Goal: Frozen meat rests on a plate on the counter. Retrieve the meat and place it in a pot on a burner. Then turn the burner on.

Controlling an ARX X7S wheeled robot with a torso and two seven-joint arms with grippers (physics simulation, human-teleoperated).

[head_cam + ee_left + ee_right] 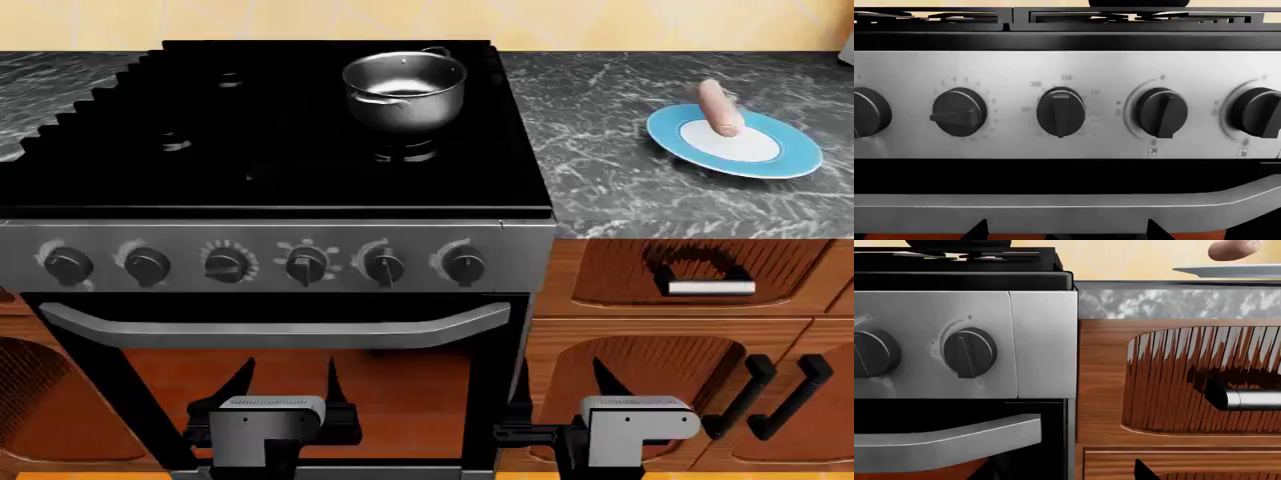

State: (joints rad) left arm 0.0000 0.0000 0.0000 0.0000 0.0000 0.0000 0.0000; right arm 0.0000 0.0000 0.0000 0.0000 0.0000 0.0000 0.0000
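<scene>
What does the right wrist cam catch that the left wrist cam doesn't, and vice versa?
Only the right wrist view: the frozen meat on the plate, the counter edge and a wood drawer with a metal handle.
Only the left wrist view: five stove knobs in a row, including the numbered middle knob.
Both: the steel control panel, black knobs, grates above and the oven door handle. Both show a gripper's fingertips.

Count on inspection — one pot [404, 88], one plate [787, 158], one piece of frozen meat [719, 107]. Stove front: six control knobs [306, 265] in a row, one oven door handle [280, 328]. Cabinet handles [710, 288] — three. Grippers in view: two.
</scene>
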